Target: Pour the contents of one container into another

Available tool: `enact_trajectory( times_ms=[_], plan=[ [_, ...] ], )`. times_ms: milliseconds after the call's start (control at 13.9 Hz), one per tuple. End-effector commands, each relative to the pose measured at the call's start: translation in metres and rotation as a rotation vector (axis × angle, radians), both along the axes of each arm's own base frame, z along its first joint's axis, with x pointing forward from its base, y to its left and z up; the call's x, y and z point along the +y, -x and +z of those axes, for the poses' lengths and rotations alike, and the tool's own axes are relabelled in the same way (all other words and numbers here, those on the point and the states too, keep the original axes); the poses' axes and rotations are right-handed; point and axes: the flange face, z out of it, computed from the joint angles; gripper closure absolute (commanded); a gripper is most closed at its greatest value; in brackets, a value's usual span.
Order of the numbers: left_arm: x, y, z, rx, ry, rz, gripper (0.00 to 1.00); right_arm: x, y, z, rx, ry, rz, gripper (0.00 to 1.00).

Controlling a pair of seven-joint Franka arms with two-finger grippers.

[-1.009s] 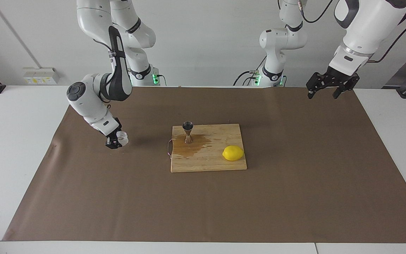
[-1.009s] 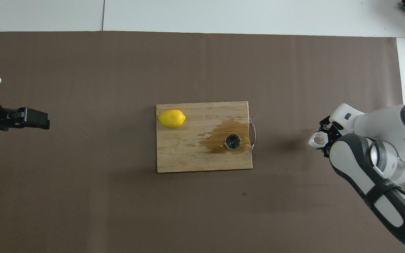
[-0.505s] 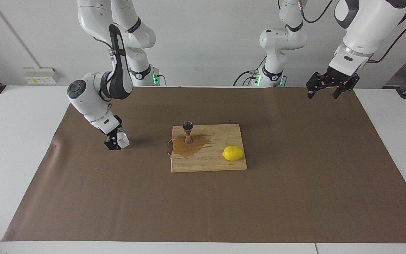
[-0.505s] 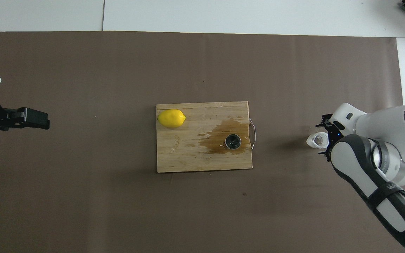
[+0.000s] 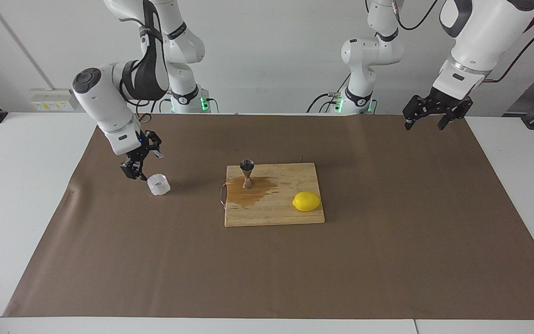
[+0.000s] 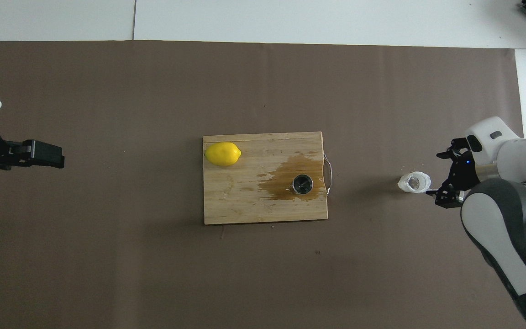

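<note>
the right gripper (image 5: 141, 163) is hanging over the brown mat (image 5: 387, 260) at the right arm's end of the table (image 5: 16, 185), its fingers spread wide and gripping nothing. the glass cup (image 5: 158, 184) is sitting upright on the mat just beside those fingertips, free of them, well apart from the cutting board (image 5: 274, 213). in the overhead view the cup (image 6: 413, 183) is showing its open mouth, with the right gripper (image 6: 448, 176) just next to it. the left gripper (image 5: 429, 118) is waiting up in the air over the middle of the mat's edge at the left arm's end; its fingers are looking parted and are carrying nothing. moving out to the middle of the mat, the board is lying flat with a dark wet stain (image 5: 260, 190) spreading across it. the metal jigger (image 5: 247, 174) is standing upright on that stain, near the board's handle edge, toward the cup. the lemon (image 5: 306, 201) is resting on the board too, farther from the robots than the jigger and toward the left arm's end.
</note>
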Motion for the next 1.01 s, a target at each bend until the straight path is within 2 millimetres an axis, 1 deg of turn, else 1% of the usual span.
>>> enact_trajectory(
  times_ms=[0,72,144,288,505,577,721,937],
  plan=[
    [0.003,0.007,0.001,0.007,0.003,0.001,0.00,0.013,-0.030,0.043,-0.018,0.028,-0.142,0.00],
    [0.003,0.007,0.001,0.007,0.003,0.001,0.00,0.023,-0.032,0.049,0.011,0.024,-0.202,0.00],
    [0.003,0.007,0.001,0.007,0.003,0.001,0.00,0.027,-0.034,0.058,0.018,0.019,-0.270,0.00],
    [0.003,0.007,0.001,0.007,0.003,0.001,0.00,0.027,-0.031,0.057,0.056,0.019,-0.396,0.00],
    [0.003,0.007,0.001,0.007,0.003,0.001,0.00,0.026,-0.028,0.069,0.055,0.028,-0.618,0.00],
    [0.003,0.007,0.001,0.007,0.003,0.001,0.00,0.025,-0.024,0.078,0.043,0.021,-0.689,0.00],
    [0.003,0.007,0.001,0.007,0.003,0.001,0.00,0.025,-0.020,0.089,0.031,0.002,-0.825,0.00],
    [0.003,0.007,0.001,0.005,0.003,0.001,0.00,0.025,-0.009,0.111,0.024,-0.030,-1.084,0.00]
  ],
)
